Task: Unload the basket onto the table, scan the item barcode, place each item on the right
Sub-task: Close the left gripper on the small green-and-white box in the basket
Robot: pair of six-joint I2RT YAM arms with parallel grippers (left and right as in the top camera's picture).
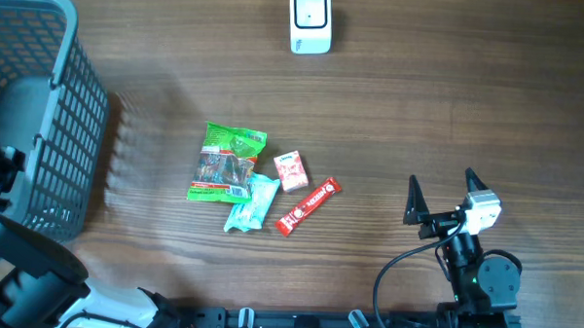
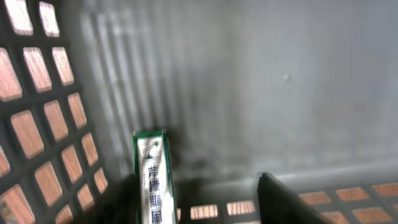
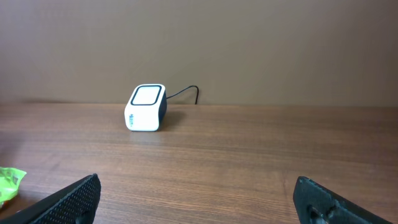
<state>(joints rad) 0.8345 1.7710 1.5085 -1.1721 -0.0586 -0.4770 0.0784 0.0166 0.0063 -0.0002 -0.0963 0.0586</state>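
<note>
Grey basket [image 1: 41, 107] at the counter's [image 1: 421, 100] left edge, four items loose beside it.
Overhead: a green packet [image 1: 227, 162], teal packet [image 1: 252, 203], small red box [image 1: 291, 170] and red bar [image 1: 308, 205] lie clustered mid-counter, well apart from the white scanner [image 1: 310, 20]; the right hand [image 1: 445, 197] hovers with fingers spread wide.
Left wrist: inside the basket a green-edged pack [image 2: 152, 180] stands near the mesh wall; whether the left hand [image 2: 211, 208] grips it, I cannot tell.
Right wrist: the scanner sits ahead on bare wood.
</note>
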